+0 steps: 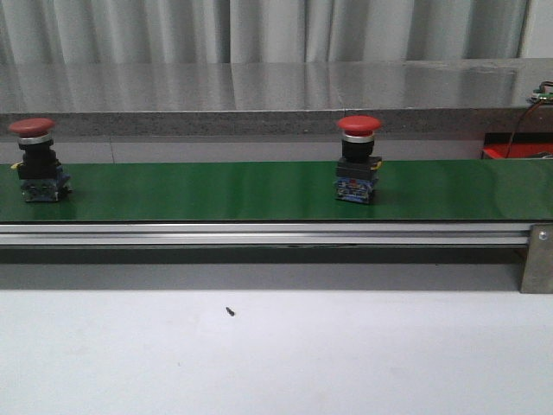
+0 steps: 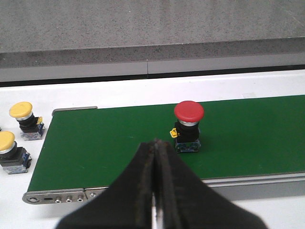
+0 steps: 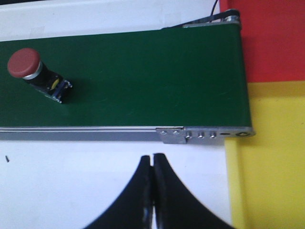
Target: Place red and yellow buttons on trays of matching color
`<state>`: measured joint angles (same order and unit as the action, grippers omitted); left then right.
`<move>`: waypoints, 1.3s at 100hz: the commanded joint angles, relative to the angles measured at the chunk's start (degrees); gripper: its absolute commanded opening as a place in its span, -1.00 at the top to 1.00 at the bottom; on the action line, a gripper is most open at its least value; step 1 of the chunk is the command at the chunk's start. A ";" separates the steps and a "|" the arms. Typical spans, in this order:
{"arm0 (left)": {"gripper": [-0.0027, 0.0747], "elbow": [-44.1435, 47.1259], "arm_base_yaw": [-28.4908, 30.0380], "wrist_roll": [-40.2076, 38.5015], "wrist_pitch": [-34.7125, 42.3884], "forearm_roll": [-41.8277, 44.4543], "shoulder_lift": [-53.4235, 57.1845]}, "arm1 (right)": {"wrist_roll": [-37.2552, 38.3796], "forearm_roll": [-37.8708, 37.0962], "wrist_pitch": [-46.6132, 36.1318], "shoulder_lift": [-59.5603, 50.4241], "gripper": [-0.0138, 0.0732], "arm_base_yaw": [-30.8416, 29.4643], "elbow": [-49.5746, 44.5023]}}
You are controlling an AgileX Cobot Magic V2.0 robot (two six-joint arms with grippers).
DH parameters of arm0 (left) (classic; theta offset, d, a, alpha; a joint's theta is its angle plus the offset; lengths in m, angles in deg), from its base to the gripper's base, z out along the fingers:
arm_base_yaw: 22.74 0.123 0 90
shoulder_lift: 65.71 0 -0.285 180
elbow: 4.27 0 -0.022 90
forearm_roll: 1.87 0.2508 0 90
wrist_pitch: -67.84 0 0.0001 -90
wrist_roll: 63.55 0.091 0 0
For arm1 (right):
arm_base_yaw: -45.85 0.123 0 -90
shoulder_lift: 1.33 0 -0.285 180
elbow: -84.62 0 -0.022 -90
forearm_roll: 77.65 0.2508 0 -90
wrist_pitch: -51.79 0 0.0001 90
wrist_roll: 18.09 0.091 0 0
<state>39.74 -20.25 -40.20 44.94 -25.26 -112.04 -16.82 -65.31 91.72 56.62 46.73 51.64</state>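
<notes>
Two red mushroom-head buttons stand upright on the green conveyor belt (image 1: pixel 259 190) — one at its left end (image 1: pixel 36 161), one near the middle (image 1: pixel 358 159) — apparently riding toward my red tray (image 3: pixel 274 38) and yellow tray (image 3: pixel 271 157) past the belt's right end. My left gripper (image 2: pixel 155 183) and right gripper (image 3: pixel 152 191) hover with fingers pressed together, holding nothing. Two yellow buttons (image 2: pixel 24 120) wait on the table beside the belt's left end.

1. Two red mushroom-head push buttons with black bodies (image 1: pixel 358 159) (image 1: pixel 37 160) on one green conveyor belt (image 1: pixel 216 192)
2. Two yellow mushroom-head push buttons (image 2: pixel 26 120) (image 2: pixel 10 152)
3. One red tray (image 3: pixel 274 40), one yellow tray (image 3: pixel 271 157)
</notes>
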 commanded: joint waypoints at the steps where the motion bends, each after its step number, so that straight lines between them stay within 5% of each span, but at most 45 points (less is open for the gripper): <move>1: 0.98 -1.54 -0.52 0.02 4.38 -1.26 0.16 | -0.14 3.60 -3.36 2.19 0.83 0.01 2.14; 17: 0.98 -1.54 -0.52 0.02 4.38 -1.26 0.16 | -0.32 4.48 -3.36 4.08 0.58 0.01 2.14; 35: 0.98 -1.54 -0.52 0.02 4.38 -1.26 0.16 | -4.10 4.48 -3.42 4.12 -0.54 0.01 2.14; 43: 0.98 -1.54 -0.52 0.02 4.38 -1.26 0.16 | -6.34 4.48 -3.55 4.12 -0.86 0.01 2.24; 89: 0.98 -1.54 -0.52 0.02 4.38 -1.26 0.16 | -13.89 4.53 9.32 21.18 -0.77 0.55 20.93; 130: 0.98 -1.54 -0.52 0.02 4.38 -1.26 0.16 | -15.25 2.70 10.35 38.22 -0.77 6.83 31.92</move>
<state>39.74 -20.47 -40.20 45.06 -25.26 -112.04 -31.23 -62.36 103.32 94.31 53.30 80.15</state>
